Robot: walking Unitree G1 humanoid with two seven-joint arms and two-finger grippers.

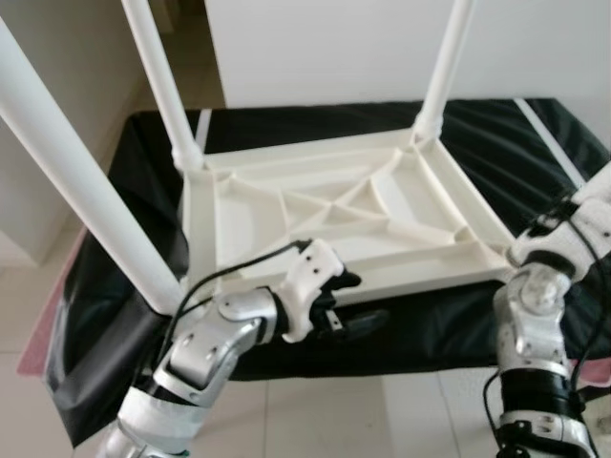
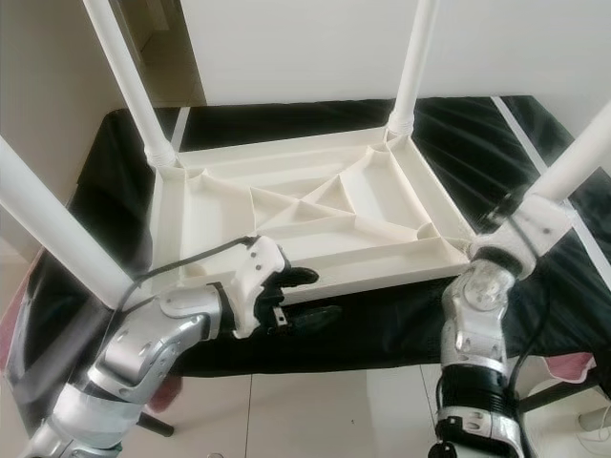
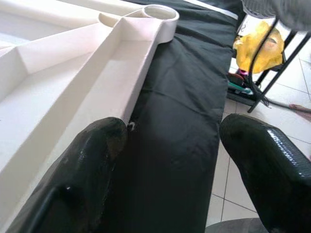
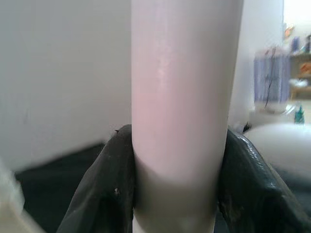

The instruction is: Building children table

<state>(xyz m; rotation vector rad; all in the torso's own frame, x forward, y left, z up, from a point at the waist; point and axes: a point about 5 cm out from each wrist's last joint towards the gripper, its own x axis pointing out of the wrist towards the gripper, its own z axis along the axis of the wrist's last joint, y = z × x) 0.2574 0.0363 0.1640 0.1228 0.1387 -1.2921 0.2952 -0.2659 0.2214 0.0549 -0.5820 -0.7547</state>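
The white kids' table top [image 1: 344, 215] lies upside down on a counter w/ a black cloth [image 1: 496, 134] over it. Ribs criss-cross its underside. Three white legs stand up from its corners: far left leg [image 1: 160, 81], far right leg [image 1: 447, 62], and near left leg [image 1: 76, 181].

The left gripper [image 1: 355, 303] sits at the near edge of the table top, about the middle. Its two black fingers [image 3: 92, 160] are spread apart w/ nothing between them; one finger is just beside the white rim. In the left wrist view the near right corner socket [image 3: 158, 12] is an open round ring.

The right gripper [image 4: 177, 184] is at the near right, squeezed tight on a fourth white leg [image 2: 582, 153]. That leg tilts up to the right, near the near right corner. A yellow bag [image 3: 260, 46] sits on a dark rack on the floor, off to the right.
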